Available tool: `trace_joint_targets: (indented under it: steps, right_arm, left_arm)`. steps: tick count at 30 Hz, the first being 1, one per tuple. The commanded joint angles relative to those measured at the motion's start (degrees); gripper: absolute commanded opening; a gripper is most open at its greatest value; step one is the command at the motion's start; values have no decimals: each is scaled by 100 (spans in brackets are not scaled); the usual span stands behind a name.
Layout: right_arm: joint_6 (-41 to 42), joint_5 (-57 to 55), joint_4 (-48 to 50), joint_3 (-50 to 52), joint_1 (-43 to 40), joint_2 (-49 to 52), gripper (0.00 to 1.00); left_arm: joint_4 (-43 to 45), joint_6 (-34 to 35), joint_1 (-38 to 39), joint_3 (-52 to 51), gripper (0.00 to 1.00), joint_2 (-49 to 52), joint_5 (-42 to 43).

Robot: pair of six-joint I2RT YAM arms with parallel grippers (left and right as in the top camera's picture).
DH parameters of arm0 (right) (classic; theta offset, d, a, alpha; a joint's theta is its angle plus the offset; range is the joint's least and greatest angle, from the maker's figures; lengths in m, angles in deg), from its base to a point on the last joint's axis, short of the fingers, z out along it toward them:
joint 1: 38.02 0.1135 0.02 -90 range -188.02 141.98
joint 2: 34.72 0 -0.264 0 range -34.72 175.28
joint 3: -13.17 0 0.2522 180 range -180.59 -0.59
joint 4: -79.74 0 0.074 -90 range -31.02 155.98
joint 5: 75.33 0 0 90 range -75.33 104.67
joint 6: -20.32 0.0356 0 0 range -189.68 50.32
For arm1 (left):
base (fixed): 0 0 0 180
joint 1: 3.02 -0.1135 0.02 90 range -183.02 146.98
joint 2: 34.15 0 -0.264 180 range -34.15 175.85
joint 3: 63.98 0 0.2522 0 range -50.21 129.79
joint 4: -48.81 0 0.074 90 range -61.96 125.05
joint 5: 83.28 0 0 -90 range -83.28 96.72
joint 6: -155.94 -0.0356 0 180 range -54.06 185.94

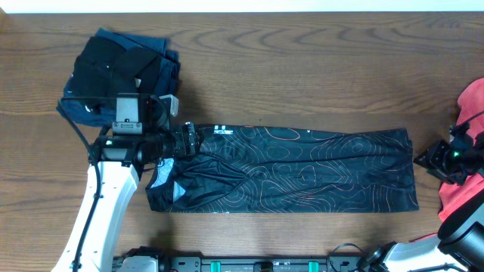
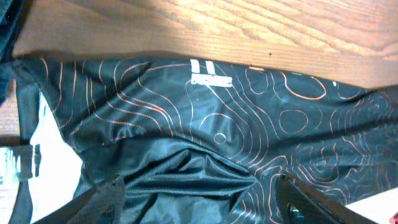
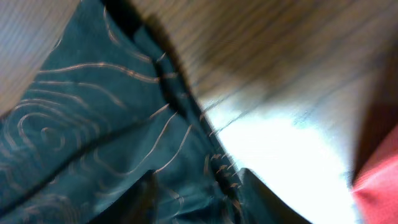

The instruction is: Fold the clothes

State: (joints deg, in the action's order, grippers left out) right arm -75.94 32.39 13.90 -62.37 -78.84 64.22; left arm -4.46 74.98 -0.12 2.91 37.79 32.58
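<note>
The black shirt with orange contour lines lies on the table as a long folded strip running left to right. My left gripper is over its left end, near the small white logo. In the left wrist view its jaws are open wide above rumpled cloth, holding nothing. My right gripper is at the shirt's right edge. In the blurred right wrist view its fingers are apart, with the shirt's hem lying between them.
A stack of folded navy and black clothes sits at the back left, just behind my left arm. A coral-red garment lies at the right table edge and also shows in the right wrist view. Bare wood lies behind the shirt.
</note>
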Motion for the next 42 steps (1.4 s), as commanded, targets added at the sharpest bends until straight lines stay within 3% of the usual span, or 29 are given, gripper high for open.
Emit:
trace_joint_targets:
  steps: [1,4,7,15,21,30,36,40,42]
  right_arm:
    - [-107,957,-61,-79,-17,-105,34]
    - [299,726,-162,-70,28,-105,25]
    - [1261,-4,-221,13,151,-105,1]
    - [2308,-225,1084,953,688,-98,1]
    - [3646,-898,2514,1725,1093,28,1]
    - [3869,37,5047,1875,1635,450,2]
    - [2756,1333,4341,1174,997,-212,17]
    - [2671,1587,3582,625,396,-577,19]
    - [2533,1707,3416,431,160,-623,31]
  left_arm:
    - [-162,-116,7,39,59,31,72]
    - [-225,-249,9,-146,33,179,72]
    - [-225,-326,9,-361,24,382,72]
    - [15,-409,7,-577,24,1067,68]
    - [103,-409,7,-577,25,1414,68]
    - [673,-407,7,-577,39,1423,48]
    - [686,-404,7,-737,38,1425,50]
    - [927,-404,7,-1132,33,1471,50]
    - [1213,-404,7,-1384,27,1558,50]
